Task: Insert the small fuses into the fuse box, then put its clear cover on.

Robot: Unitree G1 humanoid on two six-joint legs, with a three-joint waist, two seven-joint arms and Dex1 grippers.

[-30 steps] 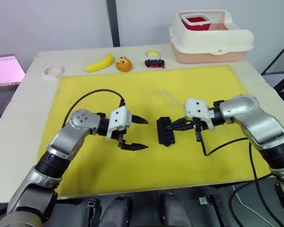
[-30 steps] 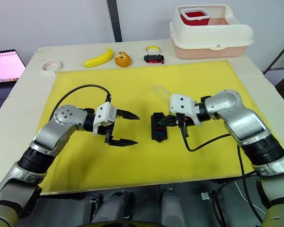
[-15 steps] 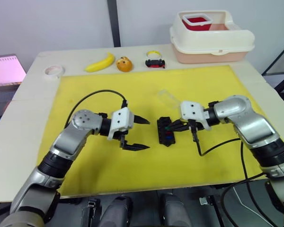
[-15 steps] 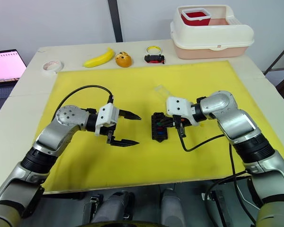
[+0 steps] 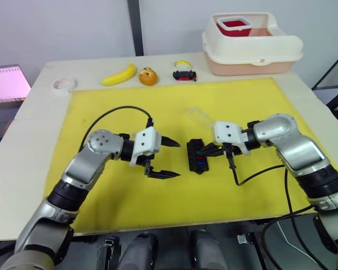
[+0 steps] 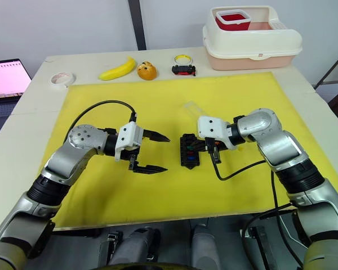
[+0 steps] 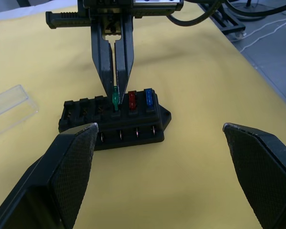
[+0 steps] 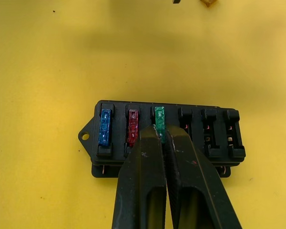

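1. My right gripper [image 8: 163,136] is clenched on the green fuse [image 7: 115,98]; the two black fingers sit nearly together, with just the fuse's edge pinched between their tips.
2. That green fuse stands upright in the third slot of the fuse box [image 5: 198,156], counted from the end with the mounting tab. I can't tell if it is fully seated.
3. Next to it, toward the tab end, I see the red fuse [image 8: 132,127] and then the blue fuse [image 8: 105,127], both sitting in their own slots.
4. The three slots on the other side of the green fuse look unfilled, with metal contacts showing inside.
5. The fuse box lies flat on the yellow mat [image 6: 158,93], about midway between my two arms.
6. My left gripper [image 5: 166,158] is released and spread wide, its fingers well apart, holding nothing and touching nothing. It hovers just beside the fuse box on my left, pointing at it.
7. The clear cover [image 6: 193,110] lies on the mat just beyond the box, apart from it and close to my right wrist.
8. At the far edge of the table [image 5: 34,107] I see a banana [image 5: 118,75], an orange [image 5: 147,76], a small yellow and black object [image 5: 183,71], a tape roll [image 5: 63,84] and a large cream bin [image 5: 250,45] with a red container inside it.
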